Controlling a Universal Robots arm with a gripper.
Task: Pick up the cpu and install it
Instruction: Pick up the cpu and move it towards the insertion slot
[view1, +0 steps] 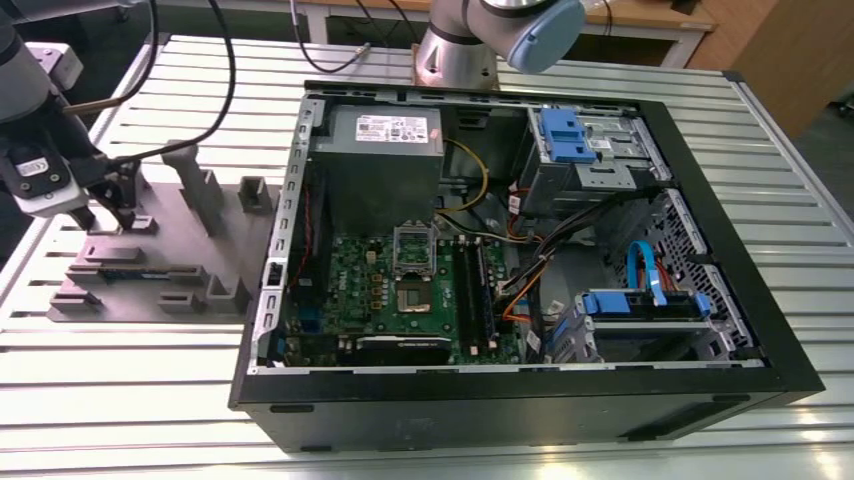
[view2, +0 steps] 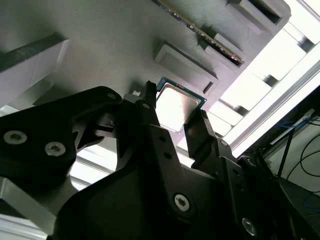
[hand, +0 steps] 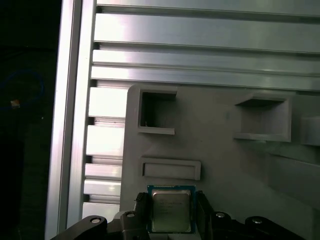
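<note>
Slatted aluminium table (view1: 134, 400) carries a grey fixture tray (view1: 200, 250), where the gripper (view1: 107, 216) clamps the cpu (hand: 171, 210) between its closed fingers (view2: 199, 132).

The exterior view is looking down steeply from high above the ribbed aluminium bench (view1: 120, 400). It is taking in the whole open black computer case (view1: 534, 420) and, at the exterior view's left, the grey blocky parts holder (view1: 174, 248) with the black tool (view1: 104, 222) over it. Both wrist views are looking past that tool at the holder from very near, each at its own angle. They are sharing the small square silver-topped cpu (hand: 170, 210) (view2: 176, 106), the holder's recesses and the bench slats.
</note>
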